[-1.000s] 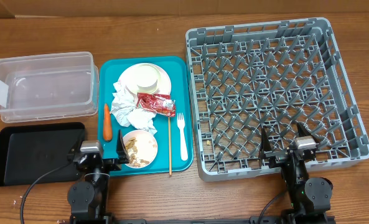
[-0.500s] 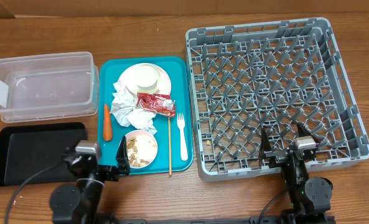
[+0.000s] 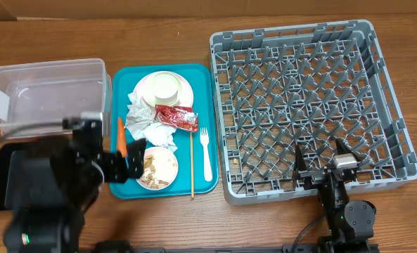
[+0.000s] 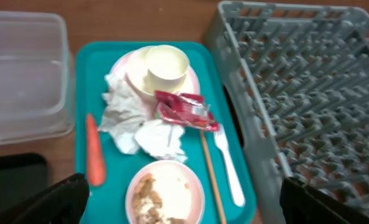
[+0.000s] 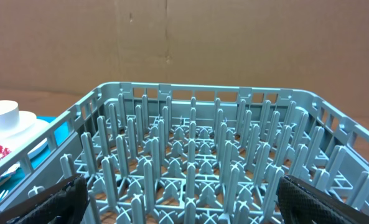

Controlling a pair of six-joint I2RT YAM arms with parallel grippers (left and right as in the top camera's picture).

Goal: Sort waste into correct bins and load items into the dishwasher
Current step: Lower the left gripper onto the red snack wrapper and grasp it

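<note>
Brown cardboard backdrop (image 5: 172, 37) behind grey plastic lattice dish rack (image 5: 190, 155): R wrist view only. Red foil packet (image 4: 181, 109) print blurred. L pincer (image 4: 181, 198), R pincer (image 5: 181, 199) wide open, empty.

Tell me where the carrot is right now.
In the overhead view the carrot lies lengthwise along the left edge of the teal tray, between the crumpled napkins and the clear tub.

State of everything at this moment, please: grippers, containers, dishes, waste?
Left gripper: open, empty, over the teal tray.
Right gripper: open, empty.
Tub: lidless, empty.
Black tray: visible part bare, rest hidden by arm.
Rack: empty.
Near bowl: upright, holding scraps.
Plate: under a small bowl.
Napkins: crumpled.
</note>
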